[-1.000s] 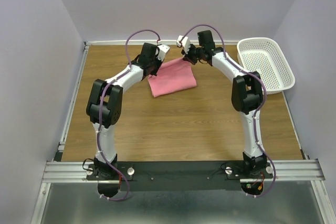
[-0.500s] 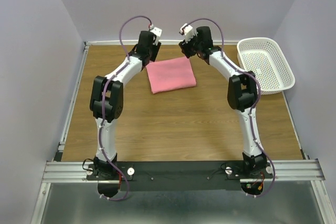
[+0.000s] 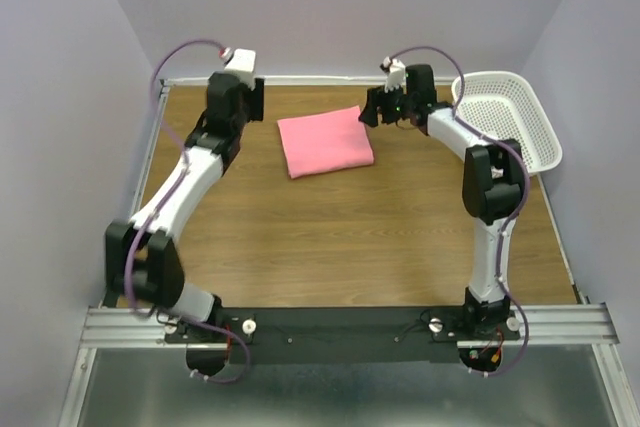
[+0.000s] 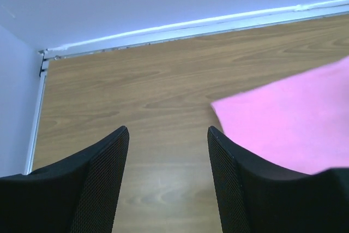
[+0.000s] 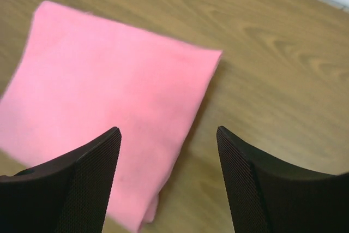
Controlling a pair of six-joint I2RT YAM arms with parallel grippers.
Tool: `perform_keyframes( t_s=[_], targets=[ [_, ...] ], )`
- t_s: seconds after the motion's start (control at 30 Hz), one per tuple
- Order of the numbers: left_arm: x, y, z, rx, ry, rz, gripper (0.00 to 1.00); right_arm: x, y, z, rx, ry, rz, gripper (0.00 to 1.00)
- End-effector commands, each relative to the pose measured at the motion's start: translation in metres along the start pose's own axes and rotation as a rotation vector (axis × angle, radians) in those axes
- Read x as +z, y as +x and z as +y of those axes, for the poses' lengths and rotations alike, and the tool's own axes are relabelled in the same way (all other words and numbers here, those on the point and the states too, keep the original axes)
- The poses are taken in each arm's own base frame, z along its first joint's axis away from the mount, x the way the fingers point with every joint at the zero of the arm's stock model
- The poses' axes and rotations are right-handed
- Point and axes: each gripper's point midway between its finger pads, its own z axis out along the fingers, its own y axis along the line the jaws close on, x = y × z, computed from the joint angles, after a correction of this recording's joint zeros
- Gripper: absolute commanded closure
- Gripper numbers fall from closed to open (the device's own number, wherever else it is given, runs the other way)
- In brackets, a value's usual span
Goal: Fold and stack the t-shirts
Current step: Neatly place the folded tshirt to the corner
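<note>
A salmon-pink t-shirt (image 3: pixel 325 142) lies folded into a neat rectangle at the back middle of the wooden table. My left gripper (image 3: pixel 254 100) hovers left of it, open and empty. In the left wrist view the t-shirt (image 4: pixel 289 129) shows to the right of the open left gripper (image 4: pixel 167 132), with bare wood between the fingers. My right gripper (image 3: pixel 372 112) hangs just off the shirt's right back corner, open. In the right wrist view the right gripper (image 5: pixel 168 130) stands over the right edge of the t-shirt (image 5: pixel 109 96), holding nothing.
A white perforated basket (image 3: pixel 525 169) stands at the back right, close to the right arm's elbow. Lilac walls close the table at the back and both sides, with a white rail (image 4: pixel 180 25) along the far edge.
Both grippers have opened and let go of the folded shirt. The left arm swung away to the left and the right arm drew back to the right. The shirt lies flat.
</note>
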Motion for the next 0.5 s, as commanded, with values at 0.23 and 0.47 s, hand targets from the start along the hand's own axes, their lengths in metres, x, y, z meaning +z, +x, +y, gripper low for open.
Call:
perform_keyframes(
  t_s=[0.23, 0.47],
  targets=[
    [-0.153, -0.01, 0.0, -0.21, 0.221, -0.304, 0.03, -0.023, 0.045, 0.027, 0.247, -0.07, 0.116, 0.21],
    [-0.091, 0.096, -0.094, -0.465, 0.591, 0.119, 0.12, -0.079, 0.021, 0.078, -0.006, -0.333, 0.084, 0.21]
  ],
)
